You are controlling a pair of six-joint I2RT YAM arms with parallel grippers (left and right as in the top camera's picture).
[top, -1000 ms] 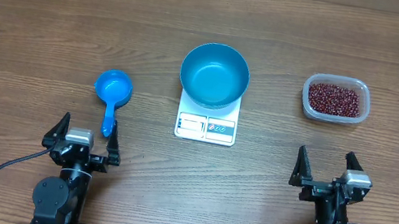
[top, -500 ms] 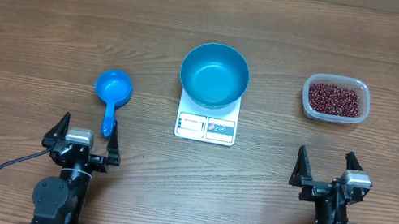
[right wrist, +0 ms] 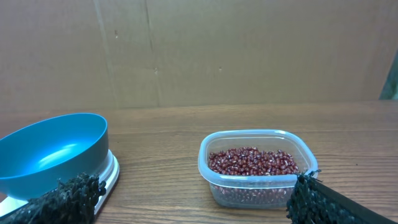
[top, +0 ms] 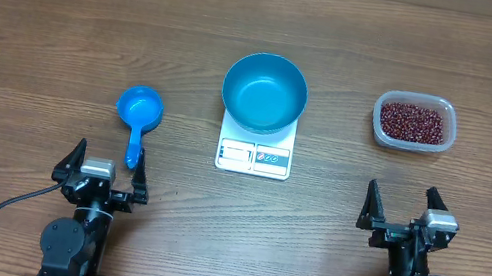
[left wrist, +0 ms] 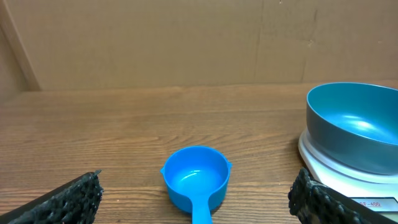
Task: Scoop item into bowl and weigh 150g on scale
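Left pincer [top: 111, 151] and right pincer [top: 402, 191] gape wide at the counter's [top: 43, 21] near edge, gripping nothing. Maroon beans [top: 415, 122] lie in a clear tub [top: 380, 108] toward the right edge; the teal bowl [top: 265, 93] sits on the scale [top: 253, 159].

- Movement, overhead view against the earlier pictures: none discernible.
- Left gripper [top: 111, 150], right gripper [top: 402, 191]: no change of position or opening.
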